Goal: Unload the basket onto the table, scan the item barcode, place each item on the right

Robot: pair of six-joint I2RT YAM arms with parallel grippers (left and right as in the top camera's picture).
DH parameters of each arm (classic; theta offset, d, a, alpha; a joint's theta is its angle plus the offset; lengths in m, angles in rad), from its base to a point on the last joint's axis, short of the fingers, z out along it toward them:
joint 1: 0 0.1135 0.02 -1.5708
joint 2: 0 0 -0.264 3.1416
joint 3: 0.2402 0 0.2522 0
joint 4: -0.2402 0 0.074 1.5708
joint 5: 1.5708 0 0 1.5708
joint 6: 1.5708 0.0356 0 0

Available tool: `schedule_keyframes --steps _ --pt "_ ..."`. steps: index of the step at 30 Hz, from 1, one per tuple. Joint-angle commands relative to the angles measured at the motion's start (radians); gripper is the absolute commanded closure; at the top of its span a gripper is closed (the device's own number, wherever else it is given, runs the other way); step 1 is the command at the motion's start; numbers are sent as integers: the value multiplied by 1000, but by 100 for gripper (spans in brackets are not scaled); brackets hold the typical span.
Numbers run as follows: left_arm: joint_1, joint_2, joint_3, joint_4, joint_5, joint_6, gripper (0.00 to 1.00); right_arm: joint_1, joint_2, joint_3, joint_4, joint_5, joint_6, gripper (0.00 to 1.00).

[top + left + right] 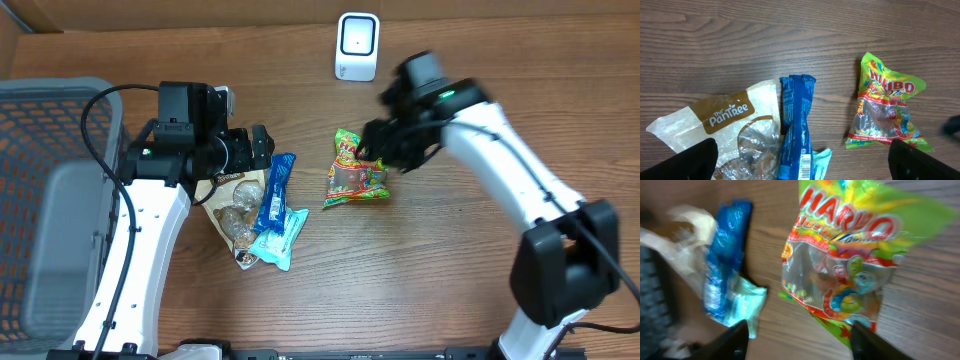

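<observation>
While Haribo bag [355,172] lies flat, gummies [845,299] show inside it.

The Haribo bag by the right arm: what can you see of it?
The Haribo bag is a crinkly green-and-yellow plastic pouch with red lettering and a clear window showing gummy sweets. It lies flat on the wooden table, label up, apart from the other snack packets. The right gripper hovers above it, jaws open.
</observation>
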Motion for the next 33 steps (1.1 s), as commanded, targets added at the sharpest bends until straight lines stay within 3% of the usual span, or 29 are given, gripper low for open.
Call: schedule_keyframes --steps 1,4,9,15,23,26,33 --pt "-1 11 1 1 -10 -6 0 121 4 -4 16 268 -35 26" --pt "-1 11 1 2 -10 -6 0 195 41 -4 35 373 -55 21" --pt "-1 11 1 1 -10 -6 0 241 125 -4 67 437 -145 22" --pt "-1 11 1 1 -10 -6 0 243 194 -4 66 410 -272 24" --pt "-1 11 1 2 -10 -6 0 243 210 -14 93 385 -285 27" --pt "-1 11 1 1 -10 -6 0 243 233 -45 118 385 -285 31" --pt "-1 11 1 1 -10 -6 0 242 262 -84 128 399 -256 55"
